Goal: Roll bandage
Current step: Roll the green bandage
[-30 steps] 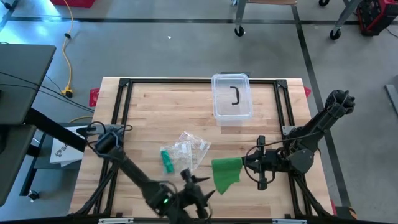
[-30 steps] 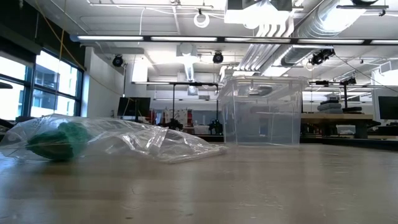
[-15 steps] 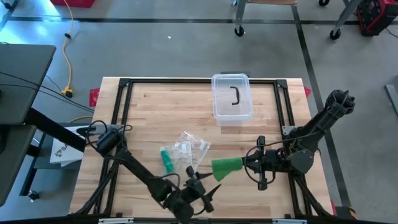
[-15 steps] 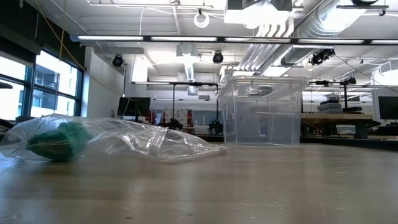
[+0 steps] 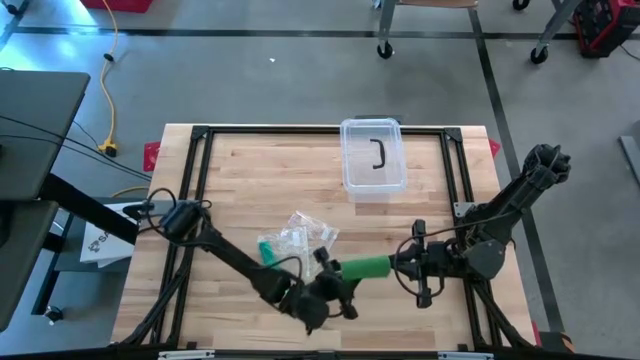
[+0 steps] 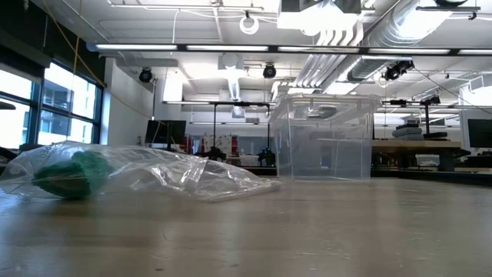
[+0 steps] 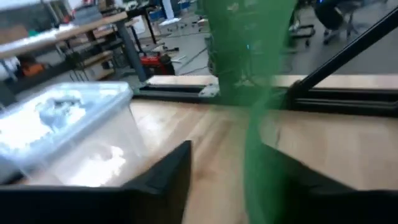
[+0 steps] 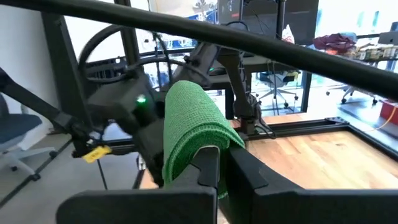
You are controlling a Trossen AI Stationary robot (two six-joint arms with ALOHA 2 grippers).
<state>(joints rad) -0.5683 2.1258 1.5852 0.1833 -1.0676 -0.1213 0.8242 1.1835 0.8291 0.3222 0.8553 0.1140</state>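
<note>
The green bandage hangs at about five o'clock on the table, clamped at one end by the fully closed right gripper. The left gripper, fingers half-spread around the loose end, hasn't clearly gripped; rolling looks well begun

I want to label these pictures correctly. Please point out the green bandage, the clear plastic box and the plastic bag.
green bandage (image 5: pixel 365 267), high view, middle of the stretched strip.
clear plastic box (image 5: pixel 392 182), high view, its near right rim.
plastic bag (image 5: pixel 305 237), high view, its crumpled clear middle.
</note>
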